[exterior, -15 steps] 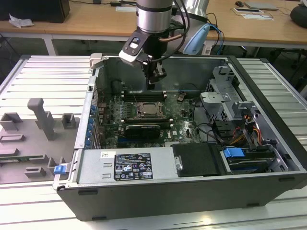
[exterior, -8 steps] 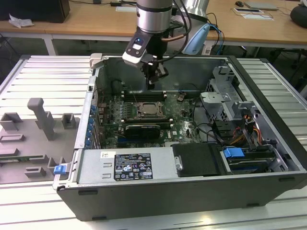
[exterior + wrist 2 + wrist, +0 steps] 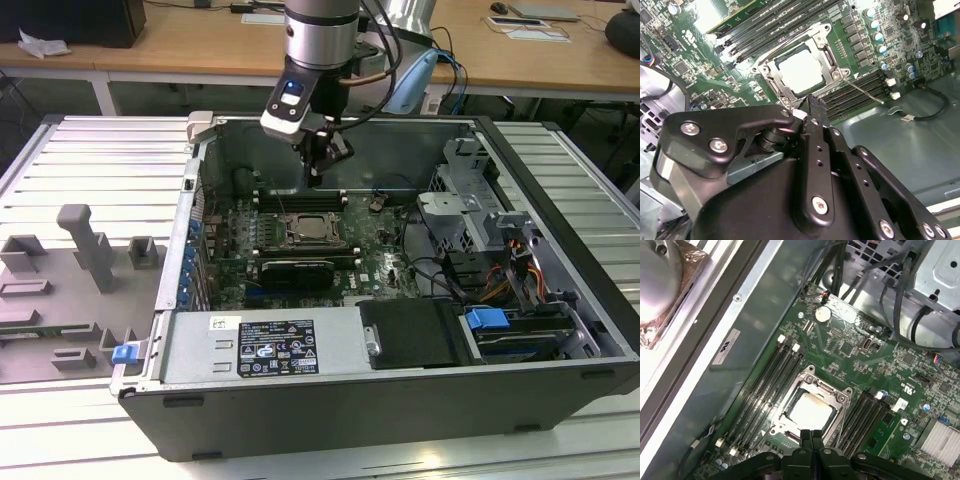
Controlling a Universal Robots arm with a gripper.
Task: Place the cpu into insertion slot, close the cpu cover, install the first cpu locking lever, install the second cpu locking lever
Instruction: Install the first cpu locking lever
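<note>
Inside the open case (image 3: 400, 405), the end effector (image 3: 316, 172) hangs just above the socket's near edge, fingers pressed together, gripping nothing as far as I can tell. The cpu (image 3: 810, 412) sits in the insertion slot (image 3: 788, 407), the cpu cover (image 3: 841, 399) framing it. That cover is thin, stiff plate, so press its rim. One wire lever (image 3: 862, 90) juts out, springy and slippery. Memory slots (image 3: 767, 385) crowd both sides, and the open room is overhead.
</note>
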